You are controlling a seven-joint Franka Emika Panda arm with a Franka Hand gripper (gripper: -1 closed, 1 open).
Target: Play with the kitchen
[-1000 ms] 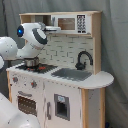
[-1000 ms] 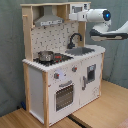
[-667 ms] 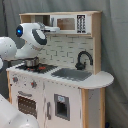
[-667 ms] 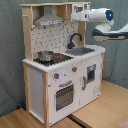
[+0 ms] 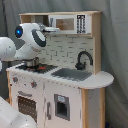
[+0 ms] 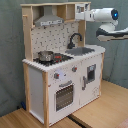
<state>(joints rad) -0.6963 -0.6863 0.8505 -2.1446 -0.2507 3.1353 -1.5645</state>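
White and light-wood, the kitchen (image 6: 60,65) stands on a wooden table (image 6: 100,112), its upper shelf level with the arm's pincer (image 6: 81,15) in both exterior views. The pincer (image 5: 56,29) is closed; whether it touches the shelf edge, cannot be told. Below it lies the grey sink (image 6: 83,50), contents unclear, with the black faucet (image 5: 83,59) behind. Farther along the counter from the pincer sits a small metal pot (image 6: 45,56) on the hob.

A robot test room, not a home: grey curtains (image 5: 112,60) hang behind, and a toy kitchen (image 6: 60,75) stands on a wooden table (image 6: 100,112) beside a white robot arm (image 6: 102,15).
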